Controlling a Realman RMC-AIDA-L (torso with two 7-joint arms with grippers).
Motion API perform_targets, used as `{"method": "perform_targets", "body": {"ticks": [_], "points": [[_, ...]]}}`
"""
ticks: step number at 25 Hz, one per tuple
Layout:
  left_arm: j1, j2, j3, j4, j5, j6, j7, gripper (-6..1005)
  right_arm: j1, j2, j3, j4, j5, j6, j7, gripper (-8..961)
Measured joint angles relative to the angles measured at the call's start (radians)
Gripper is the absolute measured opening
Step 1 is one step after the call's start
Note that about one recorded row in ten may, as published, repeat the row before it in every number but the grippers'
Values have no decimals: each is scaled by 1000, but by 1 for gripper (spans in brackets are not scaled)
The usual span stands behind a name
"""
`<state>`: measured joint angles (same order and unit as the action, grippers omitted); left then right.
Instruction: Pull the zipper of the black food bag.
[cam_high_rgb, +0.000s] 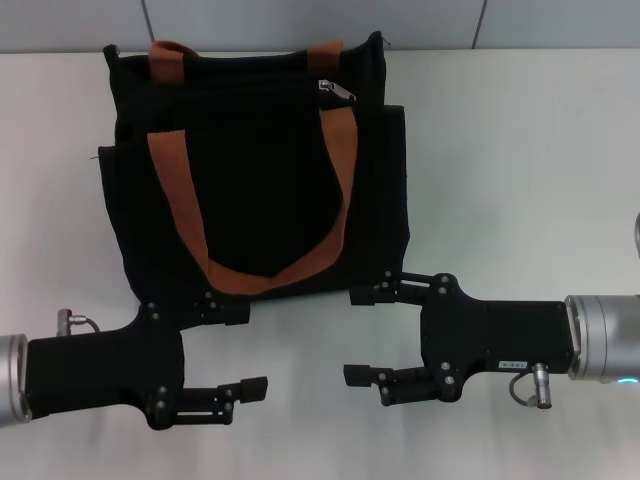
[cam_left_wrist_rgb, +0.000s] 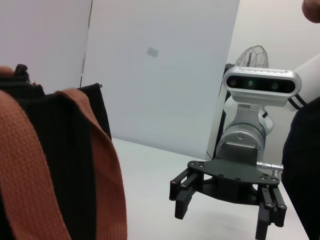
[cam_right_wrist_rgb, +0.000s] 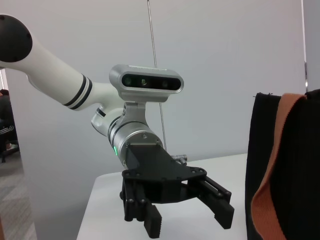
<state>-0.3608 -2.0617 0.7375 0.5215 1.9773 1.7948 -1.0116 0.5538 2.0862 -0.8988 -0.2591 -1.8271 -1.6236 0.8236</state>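
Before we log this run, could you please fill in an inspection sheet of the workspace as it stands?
Surface: white table, bare around the bag.
Job's things: black food bag stands on the far part of the table, orange-brown straps hanging down its front; zipper pull sits on the top edge, toward the robot's right, untouched.
Clutter: nothing seen.
Grippers: left gripper and right gripper both open, facing each other in front of the bag, touching nothing.
Cables: small silver connector at the left wrist; a connector with a wire loop at the right wrist.
Surroundings: pale wall panels; a fan behind.
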Motion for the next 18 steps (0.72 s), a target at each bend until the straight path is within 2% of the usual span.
{"method": "perform_targets", "body": {"ticks": [18], "points": [[-5, 0, 16, -2, 0, -5, 1, 829, -2, 0, 0, 0, 5, 2, 0, 820]]}}
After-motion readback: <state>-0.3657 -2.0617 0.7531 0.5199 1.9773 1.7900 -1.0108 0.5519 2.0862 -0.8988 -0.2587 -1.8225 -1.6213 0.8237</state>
